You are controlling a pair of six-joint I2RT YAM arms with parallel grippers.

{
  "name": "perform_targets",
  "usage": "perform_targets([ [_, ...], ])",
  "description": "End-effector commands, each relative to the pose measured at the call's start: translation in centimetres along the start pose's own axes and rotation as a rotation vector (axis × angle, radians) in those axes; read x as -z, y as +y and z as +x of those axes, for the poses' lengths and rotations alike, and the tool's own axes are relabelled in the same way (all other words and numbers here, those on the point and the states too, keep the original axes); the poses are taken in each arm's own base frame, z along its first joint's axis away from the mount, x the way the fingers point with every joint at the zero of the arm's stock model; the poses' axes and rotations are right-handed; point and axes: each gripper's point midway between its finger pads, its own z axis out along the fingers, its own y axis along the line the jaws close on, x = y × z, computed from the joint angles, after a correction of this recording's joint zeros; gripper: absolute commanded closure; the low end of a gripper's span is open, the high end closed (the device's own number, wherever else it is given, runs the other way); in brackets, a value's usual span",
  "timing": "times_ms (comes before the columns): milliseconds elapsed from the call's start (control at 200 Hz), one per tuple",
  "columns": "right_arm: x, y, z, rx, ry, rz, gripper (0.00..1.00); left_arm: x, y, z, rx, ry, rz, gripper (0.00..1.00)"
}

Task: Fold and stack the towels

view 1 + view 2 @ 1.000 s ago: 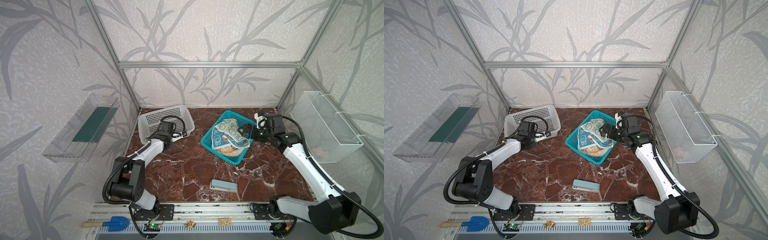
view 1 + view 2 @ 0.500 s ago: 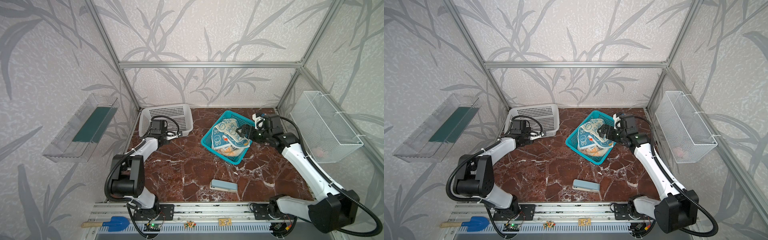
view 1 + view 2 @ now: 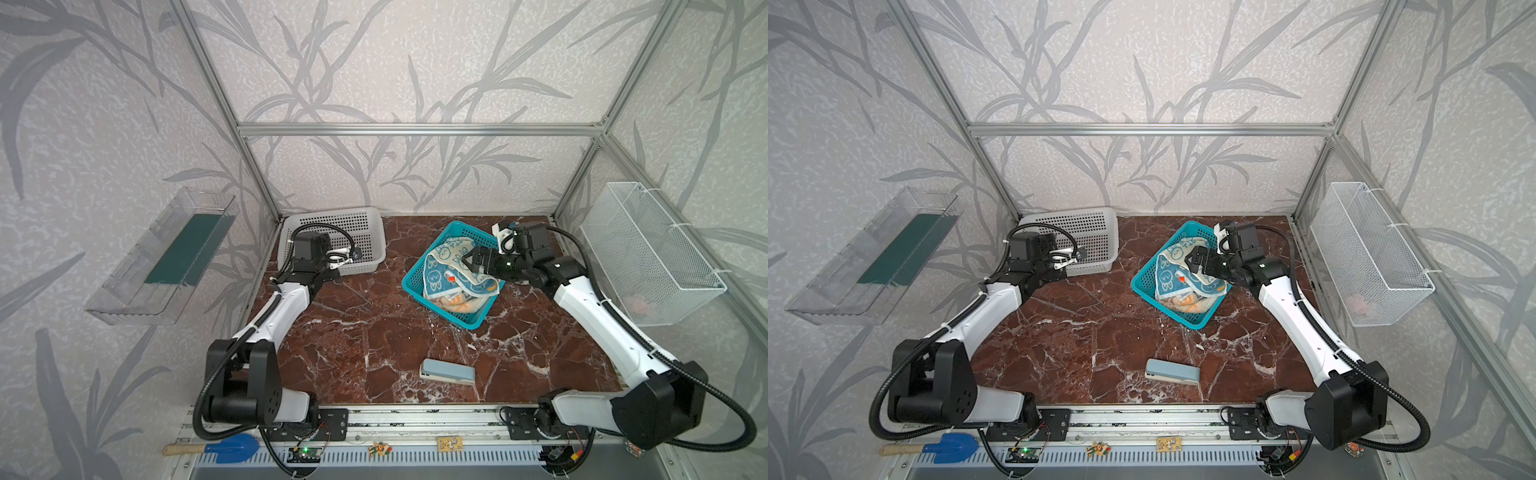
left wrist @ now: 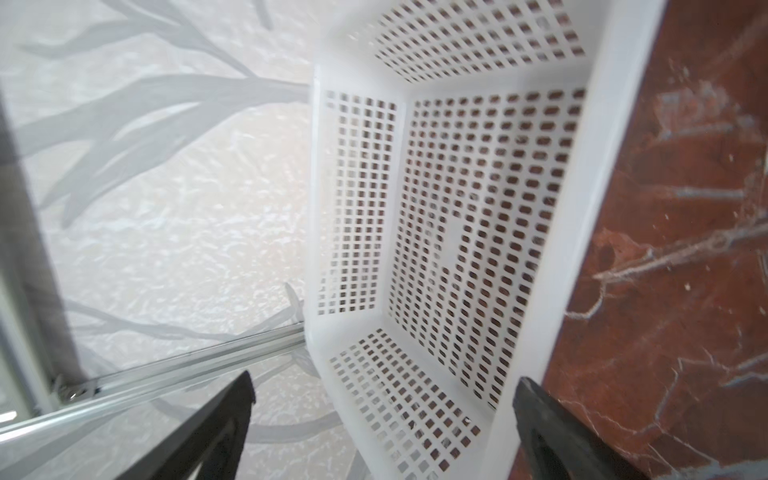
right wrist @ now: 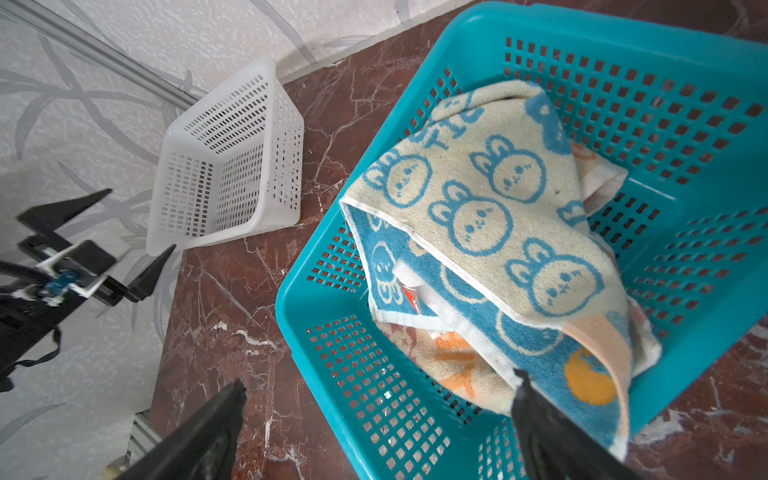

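Plainly, nothing is gripped yet.
At eleven o'clock the left gripper (image 4: 386, 378) gapes empty before the white basket (image 3: 361, 245); at one o'clock the towels (image 3: 446, 259), limp, light and bunchy, lie heaped in the teal basket (image 3: 457, 318), the right gripper (image 5: 379, 379) spread above them; a hemmed corner looks the surest pinch.
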Motion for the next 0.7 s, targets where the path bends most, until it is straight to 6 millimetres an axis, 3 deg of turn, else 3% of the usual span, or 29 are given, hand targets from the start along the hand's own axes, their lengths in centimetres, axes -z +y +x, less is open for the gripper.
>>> perform_targets([
  [0,-0.7,1.8,-0.7,0.079,0.004,0.035,0.01,2.7,2.2,-2.9,0.191,-0.114,-0.065,0.01],
  [130,-3.5,5.0,-1.4,0.156,0.026,0.043,0.01,5.2,3.4,-5.8,0.402,-0.147,-0.112,0.01],
  [245,-6.9,7.2,-2.1,0.184,0.047,0.048,0.01,7.5,4.7,-7.6,0.765,-0.135,-0.133,0.01],
  [300,-9.8,7.9,-2.0,0.194,0.074,0.053,0.01,8.4,5.0,-7.2,0.975,-0.100,-0.124,0.01],
  [400,-13.4,9.5,-2.0,0.207,0.105,0.043,0.00,9.6,3.8,-5.0,1.232,0.050,-0.110,0.01],
  [510,-17.1,10.7,-1.9,0.186,0.147,0.033,0.05,11.1,1.7,-3.2,1.336,0.161,-0.089,0.01],
  [695,-22.3,13.4,-1.1,0.207,0.184,0.027,0.15,13.2,-1.4,-3.6,1.509,0.141,0.042,0.01],
])
